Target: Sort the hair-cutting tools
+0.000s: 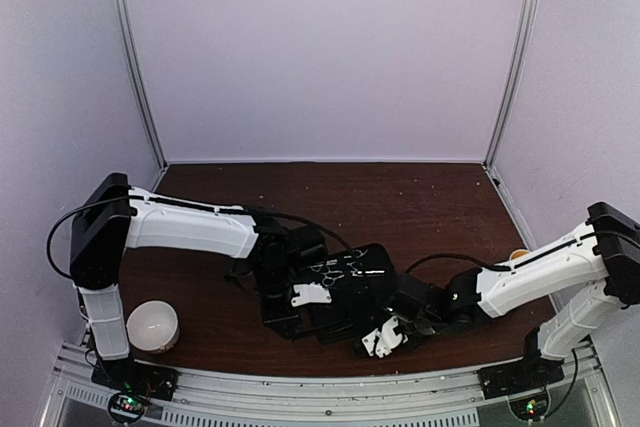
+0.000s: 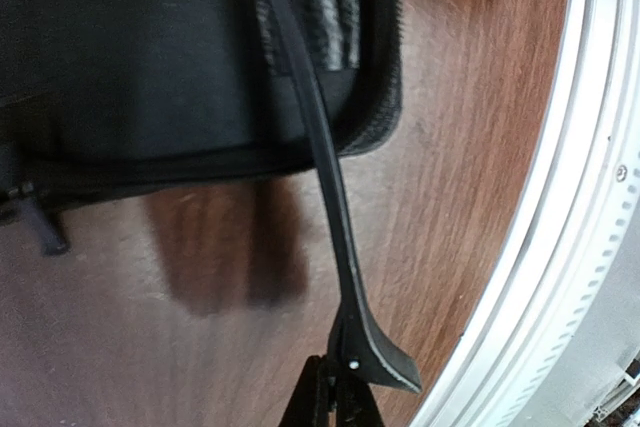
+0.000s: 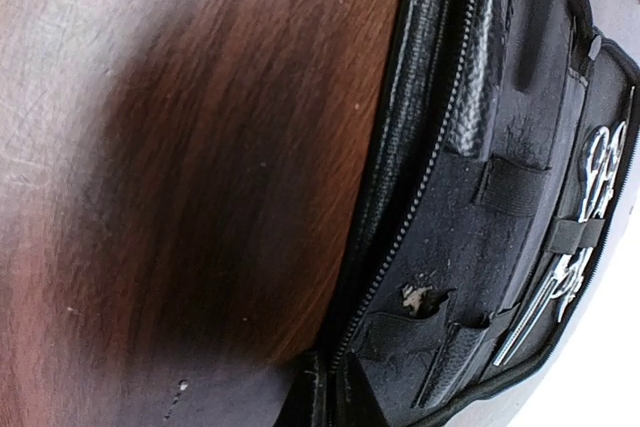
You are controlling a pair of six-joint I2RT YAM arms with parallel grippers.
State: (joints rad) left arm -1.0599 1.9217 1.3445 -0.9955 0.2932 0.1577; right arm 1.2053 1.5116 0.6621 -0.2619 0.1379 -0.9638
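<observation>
A flat black case (image 1: 365,292) lies open on the brown table, between the two arms. Two slim silver scissors (image 1: 337,269) are tucked under its elastic straps; in the right wrist view one pair (image 3: 600,172) sits above the other (image 3: 545,307). My left gripper (image 2: 335,375) is shut on the wide end of a thin black clip (image 2: 330,187). The clip's long tip reaches over the corner of the case (image 2: 150,67). My right gripper (image 3: 350,392) is shut on the zipper edge of the case (image 3: 470,247) at its near corner.
A white round object (image 1: 152,327) sits at the near left by the left arm's base. The metal rail (image 2: 560,247) of the table's near edge runs close to the left gripper. A small orange thing (image 1: 518,254) lies at the right edge. Walls enclose the table.
</observation>
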